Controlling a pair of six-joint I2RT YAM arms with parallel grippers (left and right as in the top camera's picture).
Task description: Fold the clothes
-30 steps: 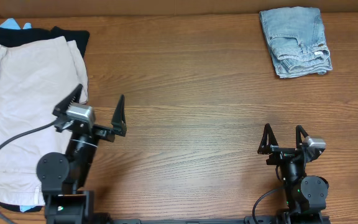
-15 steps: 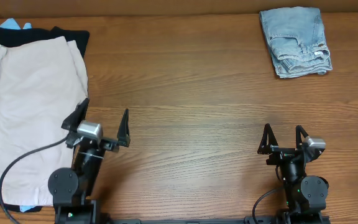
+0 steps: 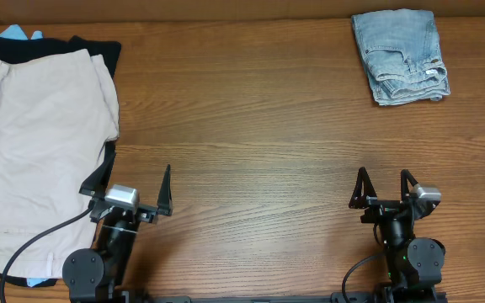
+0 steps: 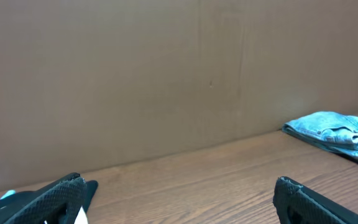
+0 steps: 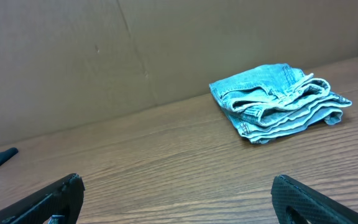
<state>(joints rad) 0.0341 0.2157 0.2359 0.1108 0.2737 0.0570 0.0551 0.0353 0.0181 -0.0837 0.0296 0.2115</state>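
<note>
The light-blue denim shorts [image 3: 400,55] lie folded in a small bundle at the far right of the table, also seen in the right wrist view [image 5: 277,102] and at the right edge of the left wrist view [image 4: 337,133]. My left gripper [image 3: 133,184] stands open near the front left, beside the beige garment, with nothing between its fingers [image 4: 55,200]. Far from the shorts, my right gripper [image 3: 384,187] rests open at the front right, its fingers [image 5: 306,200] empty.
A large beige garment [image 3: 40,143] lies spread at the left over a black garment [image 3: 53,48], with a bit of light-blue cloth [image 3: 15,33] at the far corner. A brown wall [image 4: 166,74] backs the wooden table [image 3: 251,126].
The left arm has drawn back toward the front edge and lowered, still open. The right arm and the shorts have not moved.
</note>
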